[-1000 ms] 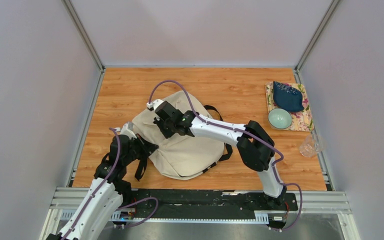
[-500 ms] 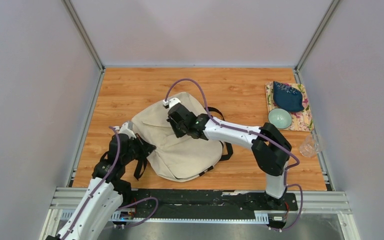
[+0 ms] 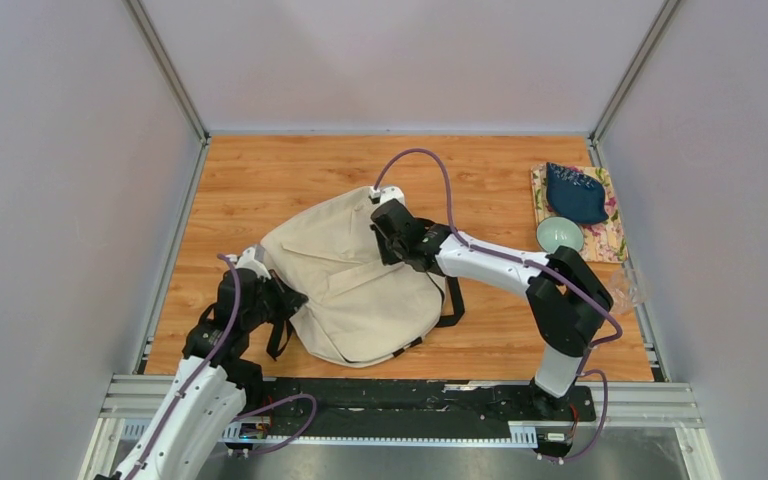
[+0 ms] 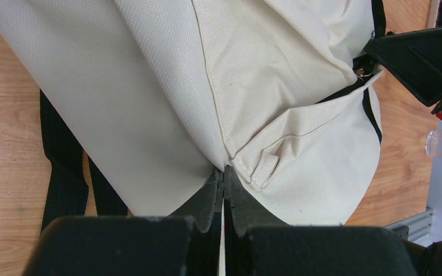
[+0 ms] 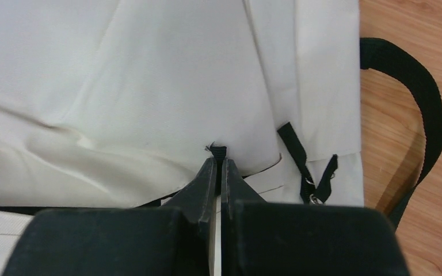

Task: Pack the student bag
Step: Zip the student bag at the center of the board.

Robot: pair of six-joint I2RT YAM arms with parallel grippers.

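Left gripper [image 4: 224,172] sits at the near-left side of the student bag [image 3: 350,290]. My jaws are pinched right down on a folded seam of its cream canvas, which has a coarse weave with stitched edges puckering at the pinch. Flat black webbing straps [image 4: 63,167] lie under the bag on that side, on the wood-grain bench [image 3: 260,180].

The bag lies flat mid-bench, a soft rounded shape, creased and pulled taut between my two grips.

Right gripper [image 5: 217,158] is at the bag's far-right end, clamped tight on a small frayed black tab [image 5: 217,150] at the edge of a canvas panel. A thin black strap with a metal ring [image 5: 313,198] hangs just beside it. A wide black loop strap [image 5: 414,86] lies on the wood to the right.

In the far-right corner there is a floral mat [image 3: 610,240] carrying a glossy pale-teal bowl [image 3: 560,237] and a dark blue crumpled pouch [image 3: 575,192]. A clear cup [image 3: 622,290] sits at the right edge, nearer than the mat.

Versus a second ago: my right gripper has moved from the bag's middle out toward the far right, taking the black tab with it. The bag's shape and length look almost unchanged, and my right elbow has swung right. The left gripper has held its spot, and the mat items are unchanged.
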